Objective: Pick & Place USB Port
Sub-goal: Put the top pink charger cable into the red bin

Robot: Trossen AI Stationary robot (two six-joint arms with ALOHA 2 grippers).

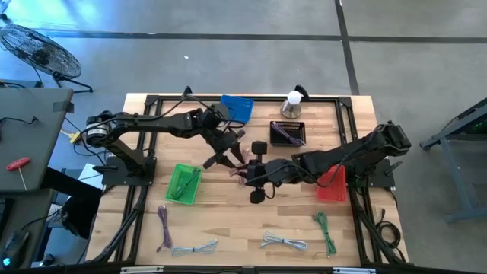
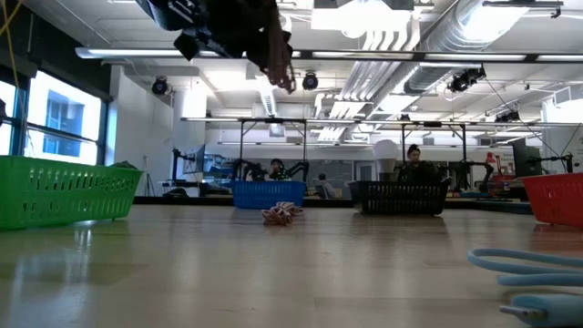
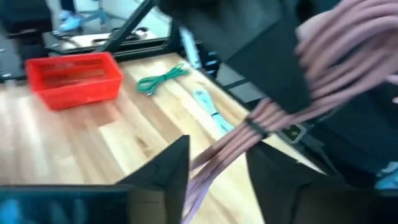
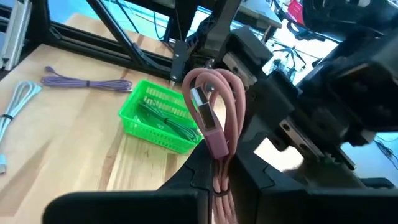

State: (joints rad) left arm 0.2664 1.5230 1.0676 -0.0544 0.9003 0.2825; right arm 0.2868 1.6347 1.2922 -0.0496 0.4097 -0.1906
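- Right tool (image 4: 219,180), clamped together on the pink USB cable (image 4: 214,118), holds it above the bench (image 1: 228,221) middle.
- Left tool (image 3: 214,165), fingers apart, straddles the same cable.

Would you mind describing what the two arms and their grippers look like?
Both arms are dark, nearly black, built of jointed links on black frame mounts. The left arm has a greyish round joint near its wrist. Each gripper, left and right, ends in two flat, tapering dark fingers.
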